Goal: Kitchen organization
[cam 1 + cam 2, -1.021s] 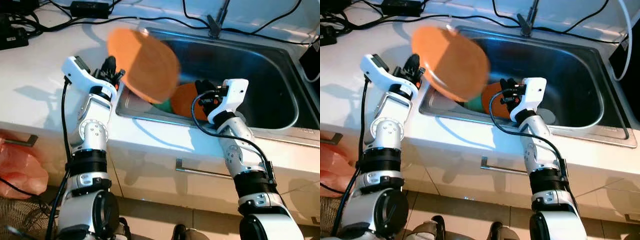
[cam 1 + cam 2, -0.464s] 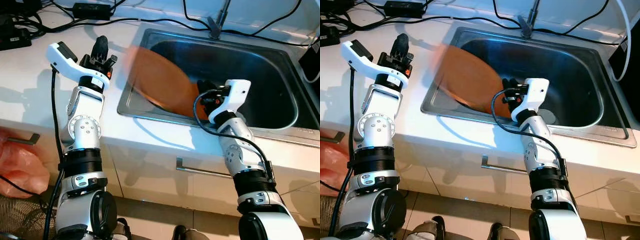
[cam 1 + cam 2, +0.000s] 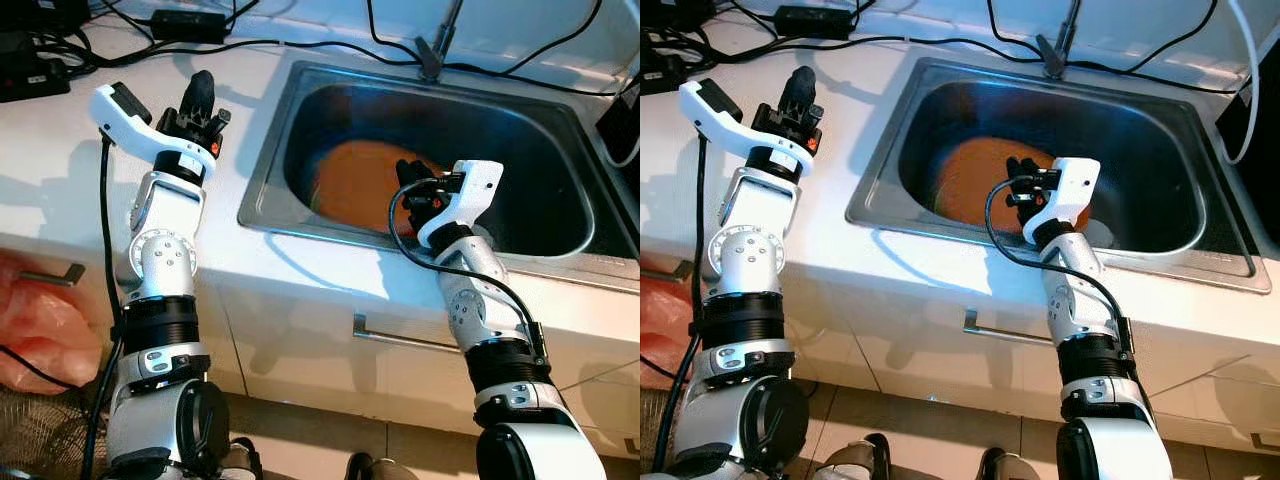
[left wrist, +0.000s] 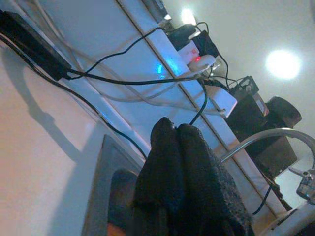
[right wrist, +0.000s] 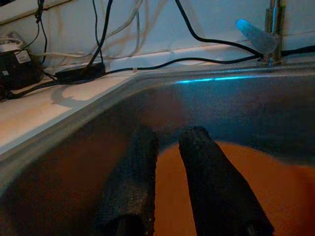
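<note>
- Left eye view: the left gripper (image 3: pixel 201 92) is raised above the white counter (image 3: pixel 70 170), at about 9 o'clock from the steel sink (image 3: pixel 262 160). Its forearm stands nearly upright, the wrist is bent back, and the black fingers point up, pressed together and holding nothing. An orange plate (image 3: pixel 362 185) lies in the basin, toward its near wall.
- Right eye view: the right arm rises from the cabinet front and leans over the sink's front rim, elbow low and white wrist housing tipped forward. The right gripper (image 3: pixel 1019 181) hangs just above the plate, at roughly 3 o'clock of its face; I cannot tell whether it touches. A faucet (image 3: pixel 1055 45) stands at 12 o'clock of the sink, among black cables (image 3: pixel 940 40).
- Left wrist view: the two fingers (image 4: pixel 189 167) lie flush against each other, with the sink corner and cables beyond.
- Right wrist view: the fingers (image 5: pixel 206 172) sit slightly apart with a narrow gap, empty, over the orange plate in the basin.
</note>
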Tool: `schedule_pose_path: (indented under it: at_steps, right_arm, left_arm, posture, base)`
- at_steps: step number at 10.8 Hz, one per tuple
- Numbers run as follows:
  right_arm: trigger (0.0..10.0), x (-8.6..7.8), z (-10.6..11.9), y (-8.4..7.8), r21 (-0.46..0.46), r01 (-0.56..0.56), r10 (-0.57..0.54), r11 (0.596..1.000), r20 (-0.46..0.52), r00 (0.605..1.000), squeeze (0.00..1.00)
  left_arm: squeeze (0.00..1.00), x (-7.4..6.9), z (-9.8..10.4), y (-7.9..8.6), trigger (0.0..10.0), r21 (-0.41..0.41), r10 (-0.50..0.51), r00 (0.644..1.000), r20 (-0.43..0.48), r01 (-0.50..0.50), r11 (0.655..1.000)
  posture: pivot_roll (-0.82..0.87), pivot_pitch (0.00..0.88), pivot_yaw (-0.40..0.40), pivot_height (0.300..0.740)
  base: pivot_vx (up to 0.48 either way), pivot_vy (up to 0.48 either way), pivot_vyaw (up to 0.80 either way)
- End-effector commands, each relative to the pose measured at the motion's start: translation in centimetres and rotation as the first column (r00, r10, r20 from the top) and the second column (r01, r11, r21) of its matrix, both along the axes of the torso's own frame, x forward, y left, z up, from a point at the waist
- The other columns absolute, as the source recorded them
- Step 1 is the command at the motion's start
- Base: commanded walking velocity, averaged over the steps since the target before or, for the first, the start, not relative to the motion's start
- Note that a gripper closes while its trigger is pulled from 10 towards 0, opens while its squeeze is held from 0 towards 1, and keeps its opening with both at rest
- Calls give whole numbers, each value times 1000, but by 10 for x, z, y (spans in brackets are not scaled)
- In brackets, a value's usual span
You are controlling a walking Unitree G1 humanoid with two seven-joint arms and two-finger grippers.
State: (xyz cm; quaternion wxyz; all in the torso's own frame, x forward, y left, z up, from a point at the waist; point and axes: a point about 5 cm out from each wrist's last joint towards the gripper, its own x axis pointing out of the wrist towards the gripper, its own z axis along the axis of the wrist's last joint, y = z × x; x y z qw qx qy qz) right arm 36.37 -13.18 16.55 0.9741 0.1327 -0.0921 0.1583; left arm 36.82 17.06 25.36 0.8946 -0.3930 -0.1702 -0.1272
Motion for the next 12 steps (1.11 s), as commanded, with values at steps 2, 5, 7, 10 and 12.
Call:
schedule_pose_path:
  at_steps: [2, 5, 7, 10, 12]
  right_arm:
    - [10000, -1, -10, -2, 18, 14, -13, 1000, -49, 999, 0]
    - [10000, 2, -4, -6, 28, 41, -40, 999, -31, 999, 0]
    - [10000, 3, 1, -7, 16, 56, -56, 998, -10, 998, 0]
    - [10000, 4, 15, -22, -19, 128, -126, 992, 53, 991, 0]
    - [10000, 2, 15, -27, -13, 160, -158, 987, 62, 985, 0]
  left_arm:
    - [0, -2, -13, -13, 10000, 212, 16, 999, -34, -9, 977]
    - [0, -4, -7, -25, 10000, 539, 87, 995, 45, -97, 837]
    - [0, -5, -11, -31, 10000, 646, 104, 992, 72, -125, 753]
    - [0, -4, -32, -26, 10000, 739, 241, 967, 84, -223, 636]
    - [0, -6, -38, -33, 10000, 763, 273, 955, 111, -259, 593]
  posture:
    - [28, 116, -38, 740]
    - [33, 117, -36, 740]
    - [35, 118, -32, 740]
    - [20, 116, -24, 740]
    - [11, 113, -19, 740]
  base:
    - [0, 0, 0]
    - [0, 0, 0]
    - [0, 0, 0]
    - [0, 0, 0]
    - [0, 0, 0]
